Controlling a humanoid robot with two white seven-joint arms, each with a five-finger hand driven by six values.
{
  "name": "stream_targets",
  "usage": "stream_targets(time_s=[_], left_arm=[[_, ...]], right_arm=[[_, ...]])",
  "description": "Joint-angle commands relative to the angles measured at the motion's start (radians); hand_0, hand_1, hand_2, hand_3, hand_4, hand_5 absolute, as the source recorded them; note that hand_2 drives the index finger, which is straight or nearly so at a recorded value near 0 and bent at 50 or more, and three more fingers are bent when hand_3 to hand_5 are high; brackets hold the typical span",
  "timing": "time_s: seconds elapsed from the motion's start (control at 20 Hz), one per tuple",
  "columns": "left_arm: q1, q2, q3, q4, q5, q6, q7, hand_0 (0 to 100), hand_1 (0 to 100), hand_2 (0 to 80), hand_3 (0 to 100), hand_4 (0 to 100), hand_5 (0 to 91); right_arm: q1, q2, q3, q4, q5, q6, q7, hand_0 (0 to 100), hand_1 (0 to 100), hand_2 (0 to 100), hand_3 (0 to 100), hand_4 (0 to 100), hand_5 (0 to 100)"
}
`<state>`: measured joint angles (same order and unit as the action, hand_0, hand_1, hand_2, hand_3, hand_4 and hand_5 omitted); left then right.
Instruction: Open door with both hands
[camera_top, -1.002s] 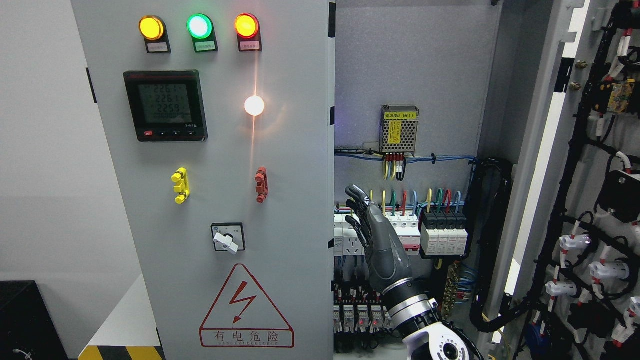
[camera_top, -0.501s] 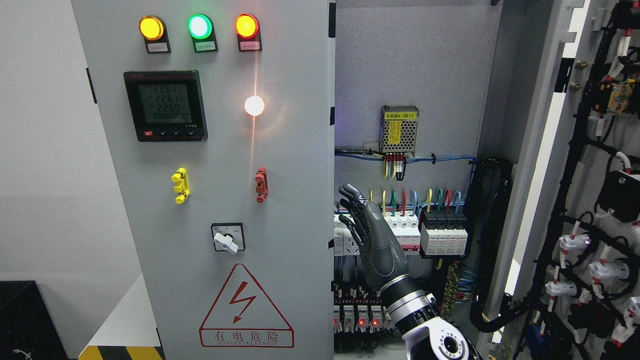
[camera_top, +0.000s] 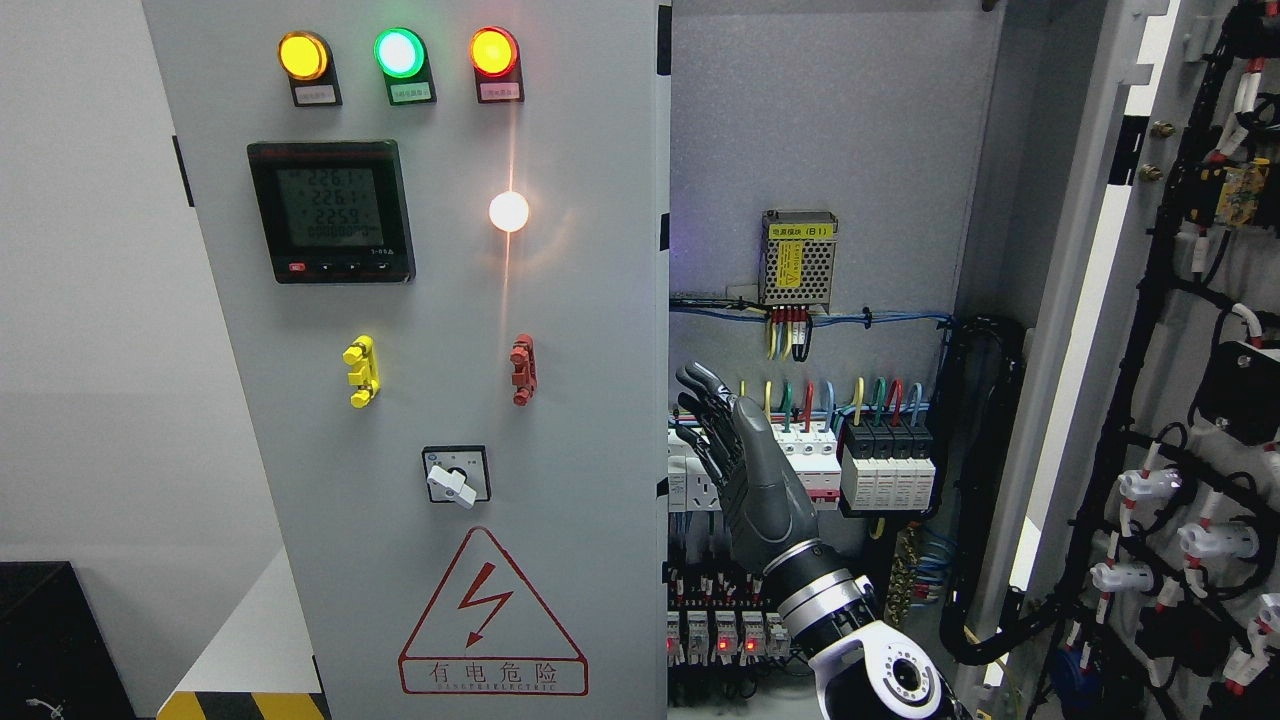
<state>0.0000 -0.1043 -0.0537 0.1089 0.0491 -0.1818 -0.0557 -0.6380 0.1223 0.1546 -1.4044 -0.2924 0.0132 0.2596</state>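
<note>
The grey left cabinet door (camera_top: 560, 330) stands across the left half of the head view, carrying three lamps, a meter (camera_top: 330, 210) and a rotary switch (camera_top: 456, 474). Its right edge (camera_top: 664, 300) runs vertically mid-picture. My right hand (camera_top: 705, 425) rises from the bottom right of centre, inside the open cabinet bay. Its dark fingers (camera_top: 700, 385) are extended and slightly bent, just right of that door edge, and hold nothing. Whether they touch the edge I cannot tell. The right door (camera_top: 1200, 300) is swung wide open at the far right. My left arm does not show.
Behind the hand sit rows of breakers (camera_top: 885, 465), coloured wires and a meshed power supply (camera_top: 798, 258). A thick black cable bundle (camera_top: 985, 480) hangs at the bay's right side. The open door's inner face carries wiring and white connectors (camera_top: 1150, 485). A black box (camera_top: 50, 640) stands lower left.
My right hand has shifted slightly left and up toward the left door's edge, then held almost still. The doors have not moved.
</note>
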Motion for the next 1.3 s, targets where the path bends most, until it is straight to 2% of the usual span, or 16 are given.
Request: stream_targets(time_s=[0.0, 0.5, 0.7, 1.25], left_arm=[[-0.003, 0.0, 0.0, 0.0, 0.0, -0.001, -0.001, 0, 0, 0.0, 0, 0, 0.0], [-0.003, 0.0, 0.0, 0.0, 0.0, -0.001, 0.001, 0, 0, 0.0, 0, 0, 0.0], [-0.003, 0.0, 0.0, 0.0, 0.0, -0.001, 0.001, 0, 0, 0.0, 0, 0, 0.0], [-0.003, 0.0, 0.0, 0.0, 0.0, 0.001, -0.001, 0, 0, 0.0, 0, 0, 0.0]], right_arm=[[-0.009, -0.001, -0.015, 0.038, -0.004, 0.002, 0.026, 19, 0, 0, 0, 0, 0], [-0.014, 0.0, -0.014, 0.027, -0.037, 0.002, 0.033, 19, 0, 0, 0, 0, 0], [-0.015, 0.0, -0.014, 0.027, -0.037, 0.002, 0.09, 19, 0, 0, 0, 0, 0], [-0.022, 0.004, -0.023, 0.019, -0.037, 0.019, 0.095, 19, 0, 0, 0, 0, 0]])
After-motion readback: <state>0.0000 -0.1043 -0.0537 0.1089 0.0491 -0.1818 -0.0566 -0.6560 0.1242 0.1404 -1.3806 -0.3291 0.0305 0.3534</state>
